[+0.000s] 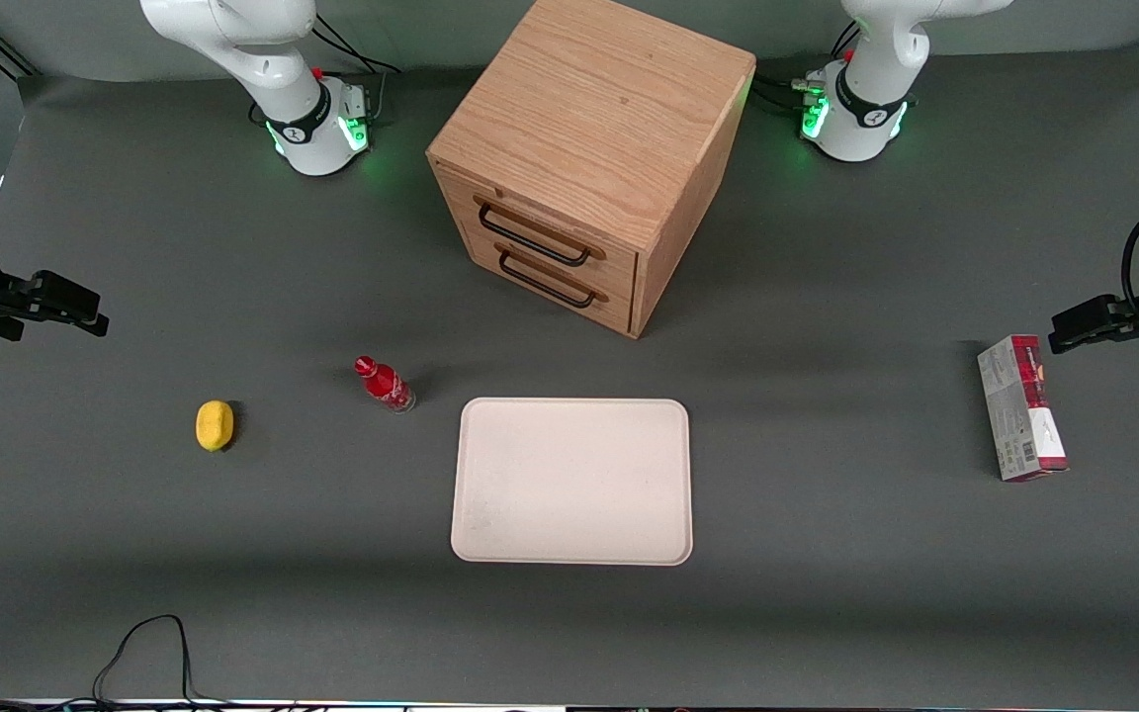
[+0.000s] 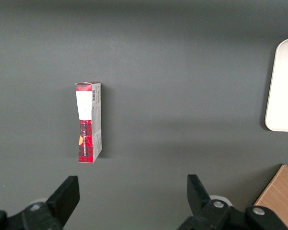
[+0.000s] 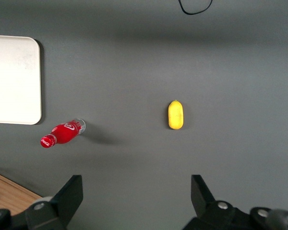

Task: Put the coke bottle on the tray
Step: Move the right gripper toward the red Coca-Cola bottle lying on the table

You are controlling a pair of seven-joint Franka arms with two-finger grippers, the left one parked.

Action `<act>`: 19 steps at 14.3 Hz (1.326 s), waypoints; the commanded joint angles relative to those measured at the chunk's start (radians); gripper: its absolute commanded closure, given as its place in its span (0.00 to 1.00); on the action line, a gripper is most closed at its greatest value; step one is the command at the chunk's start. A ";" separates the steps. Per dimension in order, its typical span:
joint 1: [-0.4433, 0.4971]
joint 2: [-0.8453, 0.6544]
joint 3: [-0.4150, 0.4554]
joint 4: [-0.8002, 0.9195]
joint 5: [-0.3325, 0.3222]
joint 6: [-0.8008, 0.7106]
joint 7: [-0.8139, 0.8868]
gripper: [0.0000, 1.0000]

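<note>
The red, red-capped coke bottle (image 1: 385,385) is standing upright beside the tray (image 1: 571,482); my gripper (image 3: 137,191) is hovering above, fingers spread.

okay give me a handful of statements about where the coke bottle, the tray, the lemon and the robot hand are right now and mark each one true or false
1. The coke bottle is standing on the tray. False: it is on the table, off the tray, just past one of its corners.
2. The tray has nothing on it. True.
3. The hand is open and holds nothing. True: its fingers are spread wide above the bare table.
4. The lemon lies between the bottle and the tray. False: the bottle is between the lemon and the tray.
5. Both drawers of the wooden cabinet are pulled open. False: both look shut.
</note>
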 commanded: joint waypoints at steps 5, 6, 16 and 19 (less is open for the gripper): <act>0.009 0.024 0.008 0.033 -0.014 -0.025 -0.009 0.00; 0.020 0.028 0.011 0.033 -0.011 -0.025 -0.008 0.00; 0.343 0.044 0.011 -0.028 -0.004 0.014 0.313 0.00; 0.344 -0.034 0.003 -0.160 0.045 0.092 0.313 0.00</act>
